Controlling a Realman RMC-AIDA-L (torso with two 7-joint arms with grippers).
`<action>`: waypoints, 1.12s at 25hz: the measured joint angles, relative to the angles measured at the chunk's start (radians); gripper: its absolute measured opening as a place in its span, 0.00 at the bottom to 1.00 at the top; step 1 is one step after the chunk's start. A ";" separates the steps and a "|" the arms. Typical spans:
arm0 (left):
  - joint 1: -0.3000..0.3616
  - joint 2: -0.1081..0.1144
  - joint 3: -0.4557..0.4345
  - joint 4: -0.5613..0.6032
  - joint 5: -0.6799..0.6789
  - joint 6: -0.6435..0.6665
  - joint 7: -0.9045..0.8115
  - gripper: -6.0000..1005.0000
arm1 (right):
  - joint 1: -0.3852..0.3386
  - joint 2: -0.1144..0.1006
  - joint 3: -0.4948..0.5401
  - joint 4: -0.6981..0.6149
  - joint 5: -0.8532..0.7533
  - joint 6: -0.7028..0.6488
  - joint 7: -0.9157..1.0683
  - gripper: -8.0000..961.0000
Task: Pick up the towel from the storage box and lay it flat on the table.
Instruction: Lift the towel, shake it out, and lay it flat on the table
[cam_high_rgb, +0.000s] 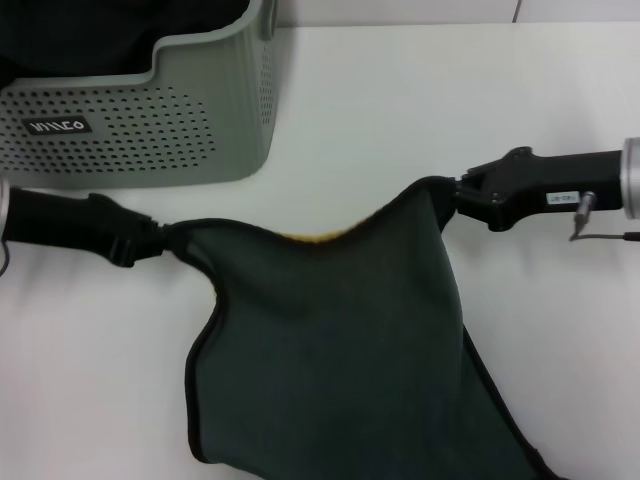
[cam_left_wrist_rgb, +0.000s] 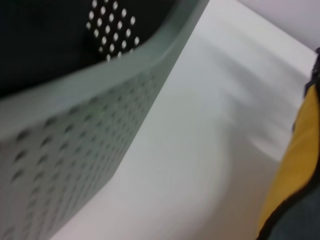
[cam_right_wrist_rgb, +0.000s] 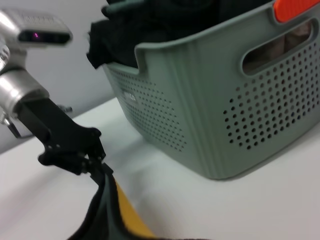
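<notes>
**Spreading the towel over the desk**

Holding the towel (cam_high_rgb: 330, 340) by two corners, left end effector (cam_high_rgb: 160, 240) and right end effector (cam_high_rgb: 452, 198) both clamped, we are suspending it beside the storage box (cam_high_rgb: 150, 120); we should lower evenly, keeping it taut above the desk (cam_high_rgb: 420, 100).

A small dark label (cam_high_rgb: 57, 126) is borne on the front wall of the storage box (cam_high_rgb: 150, 130); pale lettering is printed on it, resembling "VILLEO", not legible with certainty; a white tag (cam_high_rgb: 560, 198) on the right arm is unreadable.
</notes>
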 joint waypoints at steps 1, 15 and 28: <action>-0.005 -0.001 -0.001 0.000 -0.005 -0.001 0.000 0.01 | 0.005 0.001 -0.003 0.000 -0.001 0.009 0.000 0.11; -0.002 -0.011 -0.002 0.064 -0.021 -0.060 -0.057 0.01 | 0.038 -0.007 -0.001 -0.024 -0.005 0.075 0.007 0.11; -0.007 -0.011 -0.002 0.064 -0.012 -0.108 -0.071 0.01 | 0.078 -0.015 0.000 -0.009 -0.036 0.130 0.009 0.12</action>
